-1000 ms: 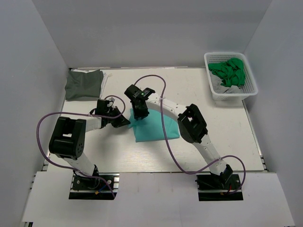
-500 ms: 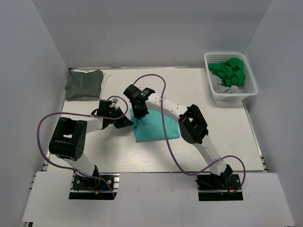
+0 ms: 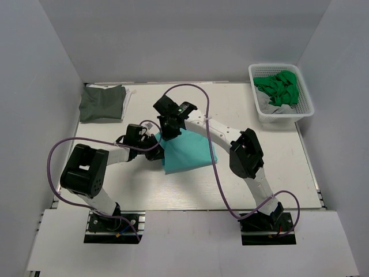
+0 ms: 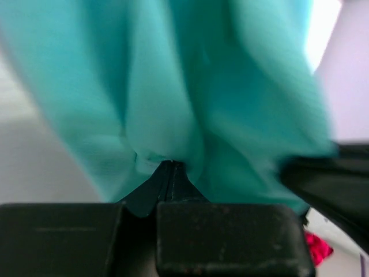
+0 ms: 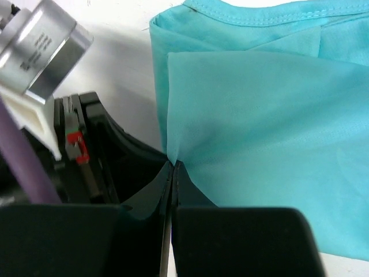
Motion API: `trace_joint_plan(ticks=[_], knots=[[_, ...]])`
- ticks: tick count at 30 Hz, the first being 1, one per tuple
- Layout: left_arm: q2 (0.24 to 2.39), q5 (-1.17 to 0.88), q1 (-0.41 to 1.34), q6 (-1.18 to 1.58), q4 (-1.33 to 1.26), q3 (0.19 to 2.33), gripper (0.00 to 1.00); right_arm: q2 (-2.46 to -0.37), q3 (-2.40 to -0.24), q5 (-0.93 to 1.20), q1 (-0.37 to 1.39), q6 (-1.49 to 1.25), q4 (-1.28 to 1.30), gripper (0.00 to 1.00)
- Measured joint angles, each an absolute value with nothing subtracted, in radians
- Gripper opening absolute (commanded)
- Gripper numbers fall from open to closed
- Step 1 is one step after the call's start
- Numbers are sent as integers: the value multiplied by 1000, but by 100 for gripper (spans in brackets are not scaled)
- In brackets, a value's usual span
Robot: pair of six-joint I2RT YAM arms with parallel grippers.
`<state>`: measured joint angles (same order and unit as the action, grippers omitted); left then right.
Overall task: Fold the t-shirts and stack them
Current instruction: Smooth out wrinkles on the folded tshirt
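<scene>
A teal t-shirt (image 3: 187,153) lies partly folded in the middle of the table. My left gripper (image 3: 155,151) is shut on its left edge; in the left wrist view the teal cloth (image 4: 202,104) bunches at the closed tips (image 4: 168,164). My right gripper (image 3: 170,135) is shut on the shirt's far left corner and holds it raised; in the right wrist view the cloth (image 5: 259,133) fans out from the closed tips (image 5: 173,163). A folded grey-green shirt (image 3: 102,103) lies at the far left. A white basket (image 3: 300,111) at the far right holds a crumpled green shirt (image 3: 279,88).
White walls enclose the table on three sides. Purple cables (image 3: 190,92) loop over both arms. The left arm's body (image 5: 86,161) shows close beside the right gripper in the right wrist view.
The left gripper has moved right and the right gripper has risen with the teal shirt's left edge. That edge has lifted off the table.
</scene>
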<state>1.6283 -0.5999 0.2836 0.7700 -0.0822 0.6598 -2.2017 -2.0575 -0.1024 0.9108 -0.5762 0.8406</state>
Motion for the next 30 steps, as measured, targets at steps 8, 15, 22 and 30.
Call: trace_joint_plan(ticks=[8,15,22,30], knots=[[1595,-661,310,762,-52,625,11,-2202,-2024,-102,910,-596,838,0],[1595,-640,314,716,49,609,48,-2206,-2006,-93,909,-599,836,0],[1530,-579,312,658,207,685,58,-2228,-2005,-64,909,-597,827,0],[1378,-270,292,678,549,783,100,-2241,-1979,-38,909,-591,790,0]])
